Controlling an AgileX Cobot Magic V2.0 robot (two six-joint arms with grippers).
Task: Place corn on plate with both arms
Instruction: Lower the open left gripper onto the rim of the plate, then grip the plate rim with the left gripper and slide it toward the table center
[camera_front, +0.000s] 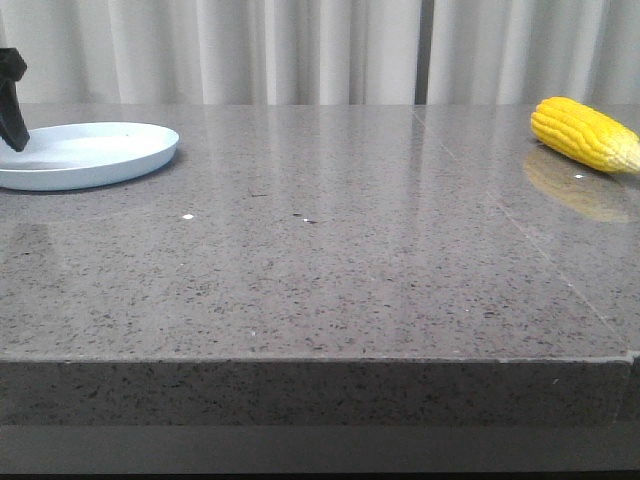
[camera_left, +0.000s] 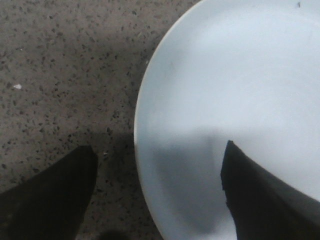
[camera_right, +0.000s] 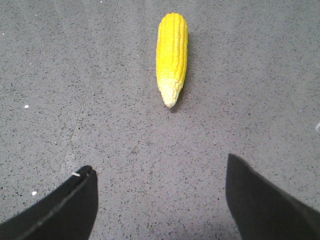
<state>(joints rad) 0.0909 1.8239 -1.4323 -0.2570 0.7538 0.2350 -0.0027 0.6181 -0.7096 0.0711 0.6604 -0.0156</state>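
Note:
The yellow corn (camera_front: 586, 134) lies on the grey stone table at the far right, its pale tip toward the right edge. The pale blue-white plate (camera_front: 90, 168) sits empty at the far left. My left gripper (camera_left: 159, 152) is open, its jaws straddling the plate's rim (camera_left: 142, 95): one finger over the plate, the other over the table. Only a black finger (camera_front: 12, 112) of it shows in the front view. My right gripper (camera_right: 159, 167) is open and empty above bare table, with the corn (camera_right: 172, 55) lying ahead of it, tip pointing toward the jaws.
The grey speckled table (camera_front: 320, 260) stretches between plate and corn, with its front edge (camera_front: 320, 362) near the camera. White curtains (camera_front: 320, 50) hang behind the table. A seam (camera_front: 520, 225) runs across the tabletop on the right.

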